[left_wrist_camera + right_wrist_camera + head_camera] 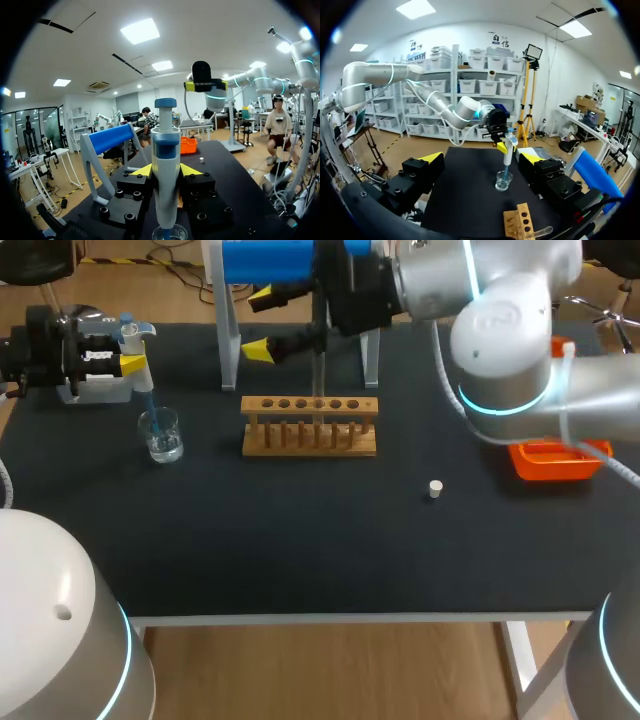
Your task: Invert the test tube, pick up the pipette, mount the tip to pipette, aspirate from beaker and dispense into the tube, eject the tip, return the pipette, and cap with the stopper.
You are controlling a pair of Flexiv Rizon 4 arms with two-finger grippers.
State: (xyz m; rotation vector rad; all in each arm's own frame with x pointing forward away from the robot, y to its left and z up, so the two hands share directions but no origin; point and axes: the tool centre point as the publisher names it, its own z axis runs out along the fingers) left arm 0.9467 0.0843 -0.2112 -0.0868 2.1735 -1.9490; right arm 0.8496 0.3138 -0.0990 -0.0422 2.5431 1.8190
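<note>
Head view's upper left is showing the pipette [131,338], upright, with the left hand [128,362] clamping it from both sides. Its blue tip [148,400] is dipping into the glass beaker [161,435], which is standing on the dark bench [300,540] just below. Right of that, at upper centre, the test tube [318,380] is rising upright from the wooden rack [310,427]. The right hand [260,325] is hovering above the rack's left end, fingers spread wide and holding nothing. Farther right, the white stopper [435,488] is lying alone, with the orange tray [553,462] beyond it by the right edge. A blue-barred stand [268,260] is rising behind the rack.
</note>
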